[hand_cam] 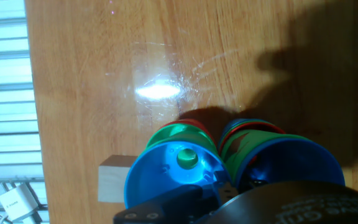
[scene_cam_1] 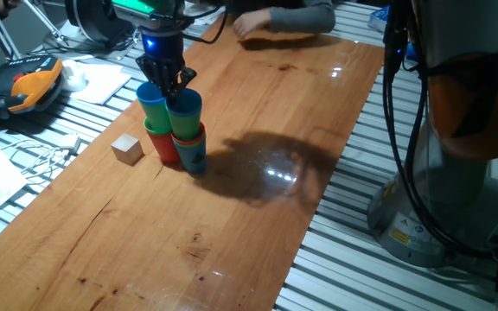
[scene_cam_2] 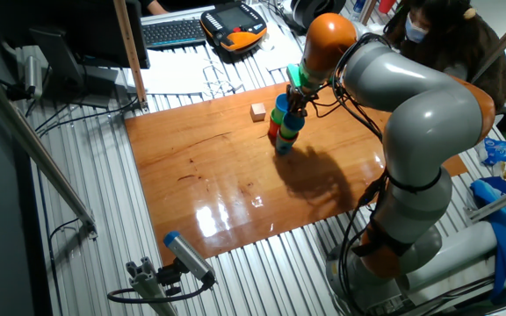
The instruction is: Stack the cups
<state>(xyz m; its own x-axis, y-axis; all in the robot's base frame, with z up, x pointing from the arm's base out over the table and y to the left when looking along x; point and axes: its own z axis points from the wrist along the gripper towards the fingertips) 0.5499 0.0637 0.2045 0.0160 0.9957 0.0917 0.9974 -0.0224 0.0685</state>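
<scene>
I saw the claw (scene_cam_1: 169, 84) poised directly over two side-by-side stacks of cups (scene_cam_1: 175, 130) near the far end of the wooden bench (scene_cam_1: 232, 207); whether its fingers gripped a rim, I could not tell. A pale wooden cube (scene_cam_1: 128, 149) sat just beside them.

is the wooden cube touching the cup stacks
Apart. In one fixed view, a strip of bare table shows between the wooden cube and the nearest cup stack.
</scene>
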